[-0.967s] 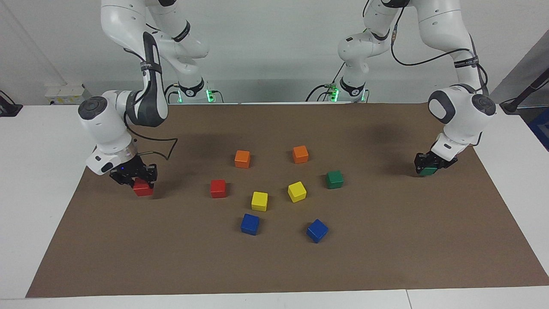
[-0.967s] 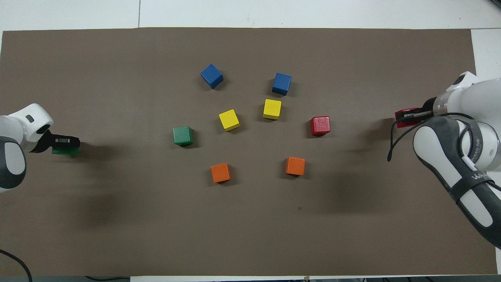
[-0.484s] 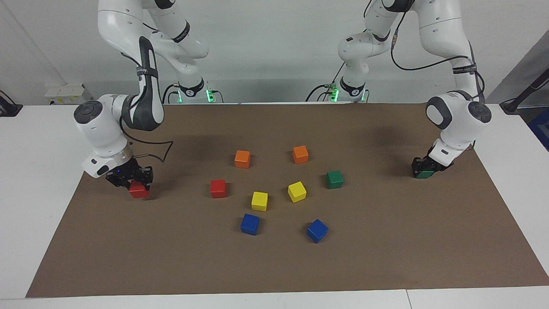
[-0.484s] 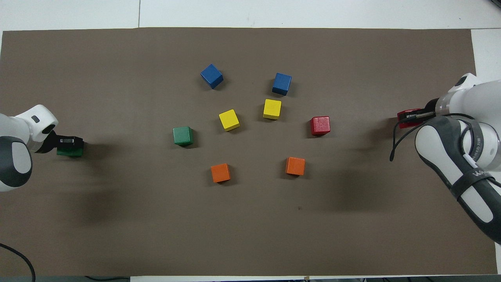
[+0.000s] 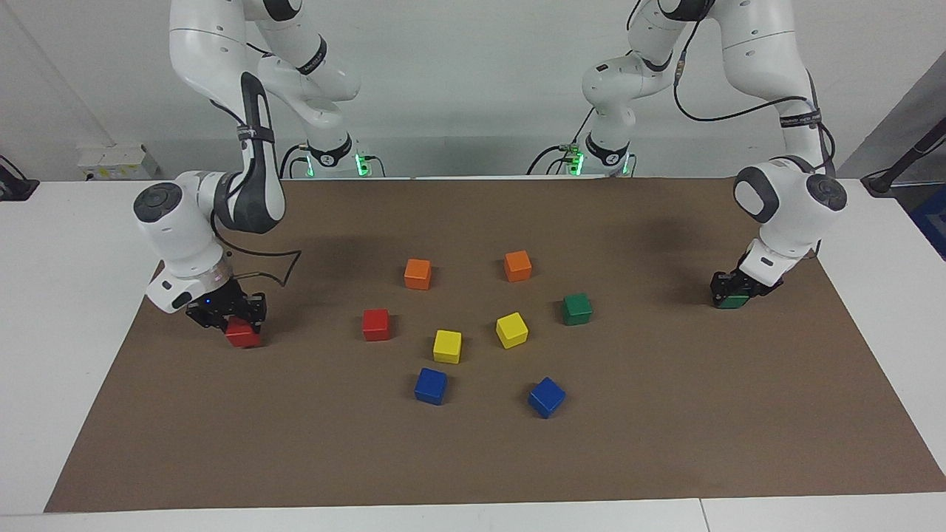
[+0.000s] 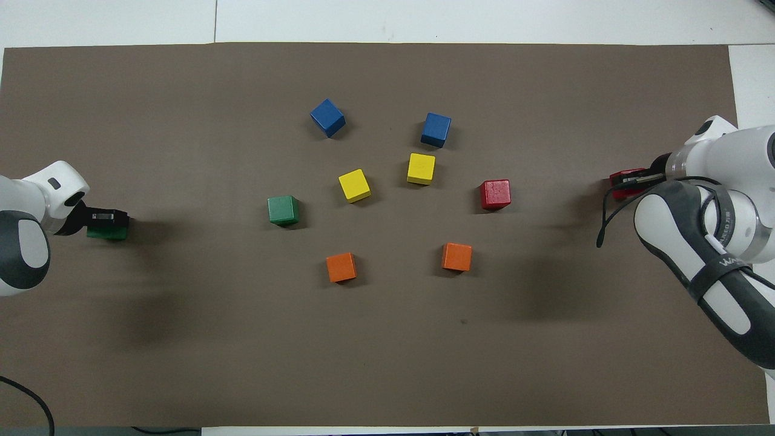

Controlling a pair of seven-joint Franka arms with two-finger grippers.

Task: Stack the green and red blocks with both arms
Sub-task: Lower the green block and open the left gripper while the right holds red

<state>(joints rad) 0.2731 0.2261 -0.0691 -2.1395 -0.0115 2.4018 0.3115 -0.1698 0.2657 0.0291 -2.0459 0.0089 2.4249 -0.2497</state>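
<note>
My right gripper (image 5: pixel 235 322) is shut on a red block (image 5: pixel 242 335) and holds it low at the mat near the right arm's end of the table; gripper (image 6: pixel 631 180) and block (image 6: pixel 617 178) also show in the overhead view. My left gripper (image 5: pixel 733 291) is shut on a green block (image 5: pixel 734 301) low at the mat near the left arm's end; the overhead view shows this gripper (image 6: pixel 108 219) and block (image 6: pixel 108 233). A second red block (image 5: pixel 376 324) and a second green block (image 5: pixel 576 309) lie free among the middle cluster.
Two orange cubes (image 5: pixel 417 273) (image 5: pixel 517 266), two yellow cubes (image 5: pixel 447 346) (image 5: pixel 511 329) and two blue cubes (image 5: pixel 430 386) (image 5: pixel 546 397) lie around the middle of the brown mat (image 5: pixel 665 428). White table borders the mat.
Both grippers have sunk a little toward the mat with their blocks. The right gripper's red block has shifted slightly; the loose cubes have not moved.
</note>
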